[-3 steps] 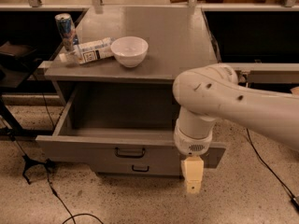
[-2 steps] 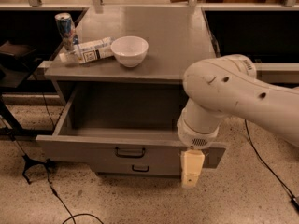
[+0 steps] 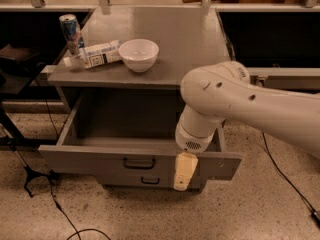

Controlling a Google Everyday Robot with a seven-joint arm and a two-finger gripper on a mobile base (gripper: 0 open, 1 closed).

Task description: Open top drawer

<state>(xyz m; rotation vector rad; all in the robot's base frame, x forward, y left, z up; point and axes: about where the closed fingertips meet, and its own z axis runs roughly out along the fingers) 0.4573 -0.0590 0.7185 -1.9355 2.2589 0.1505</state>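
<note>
The top drawer (image 3: pixel 85 159) of the grey metal cabinet stands pulled out wide, and its deep grey inside (image 3: pixel 125 121) is bare. Its small black centre handle (image 3: pixel 139 163) shows on the front. My gripper (image 3: pixel 184 171) hangs pointing down in front of the drawer front, right of the handle and apart from it. My white arm (image 3: pixel 225 101) reaches in from the right over the drawer's right end and hides that part of it.
On the cabinet top (image 3: pixel 190 49) stand a white bowl (image 3: pixel 138 54), a lying bottle (image 3: pixel 95 55) and a can (image 3: pixel 70 31). A lower drawer handle (image 3: pixel 150 180) shows under the top drawer. Black cables (image 3: pixel 55 204) lie on the floor at the left.
My gripper has moved a little left and up along the drawer front. The drawer has stayed open at the same place.
</note>
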